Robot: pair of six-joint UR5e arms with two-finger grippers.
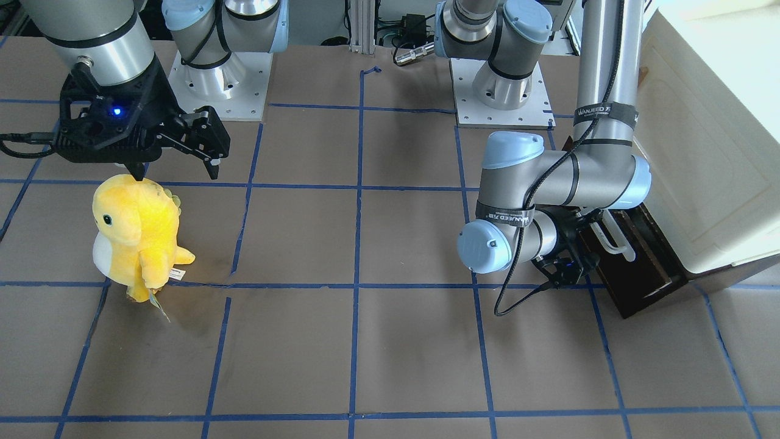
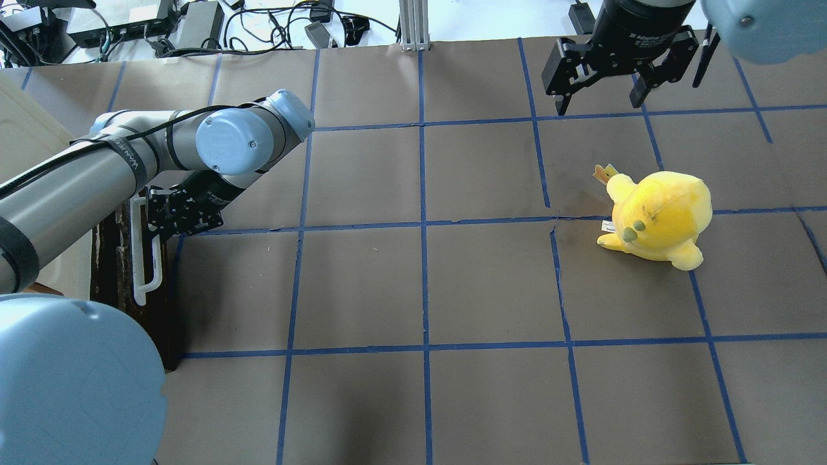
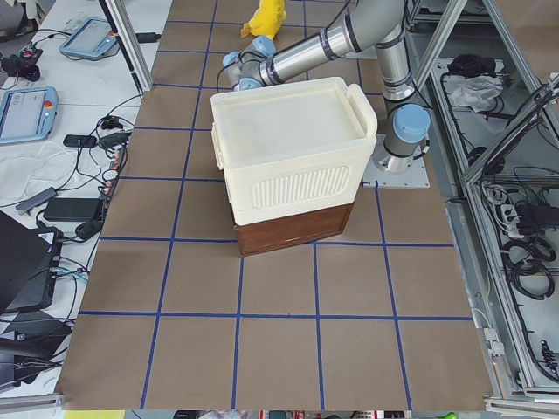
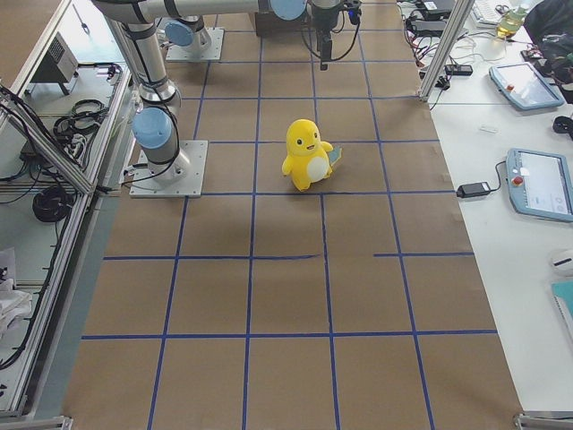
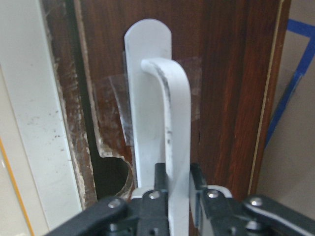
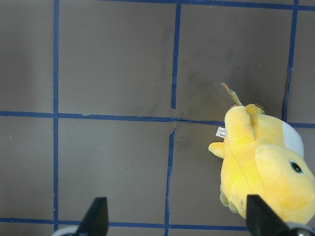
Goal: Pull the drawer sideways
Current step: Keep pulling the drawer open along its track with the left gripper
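The dark brown drawer (image 1: pixel 640 268) sits under a cream cabinet at the robot's left, and also shows in the overhead view (image 2: pixel 119 258). Its white bar handle (image 5: pixel 170 128) runs along the front (image 2: pixel 139 258). My left gripper (image 5: pixel 178 184) is shut on the handle's lower part, one black finger on each side. It also shows in the front-facing view (image 1: pixel 573 259) and the overhead view (image 2: pixel 161 216). A dark gap shows between the drawer front and the cabinet in the left wrist view. My right gripper (image 2: pixel 599 103) is open and empty, hanging above the table (image 1: pixel 177 172).
The cream cabinet (image 1: pixel 701 152) stands over the drawer at the table's end (image 3: pixel 288 166). A yellow plush toy (image 1: pixel 137 235) stands on the brown paper near my right gripper (image 2: pixel 659 216) (image 6: pixel 261 167). Blue tape lines cross the table.
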